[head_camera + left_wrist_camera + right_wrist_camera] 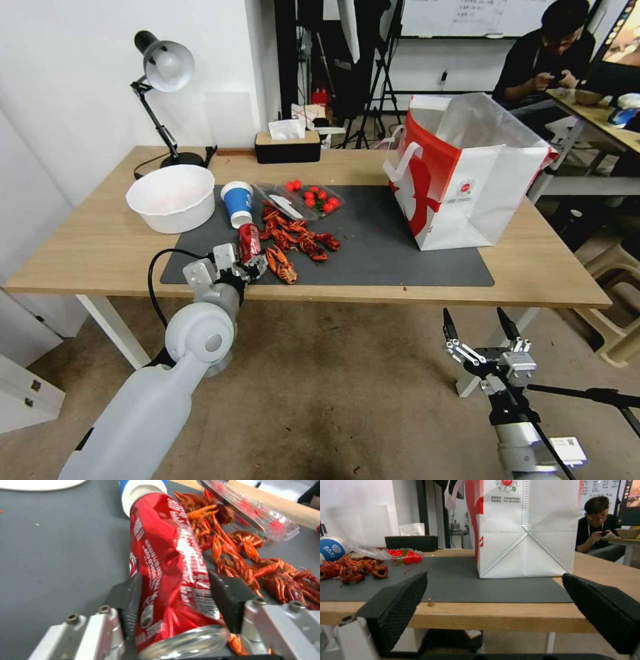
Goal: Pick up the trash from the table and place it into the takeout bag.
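Red can (249, 241), seemingly dented, is clamped by the left gripper (245, 265) at lower left; the bag (467, 180) comes next, right gripper (481, 331) spread idle.

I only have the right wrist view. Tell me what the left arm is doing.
Observer: The left gripper is shut on the red soda can at the near edge of the dark mat.
Operator: Report the can's condition.
Observer: Crumpled, and lying on its side, its far end against the blue paper cup.
Operator: Give me the right gripper's position.
Observer: The right gripper hangs open just off the near table edge, in front of the takeout bag.
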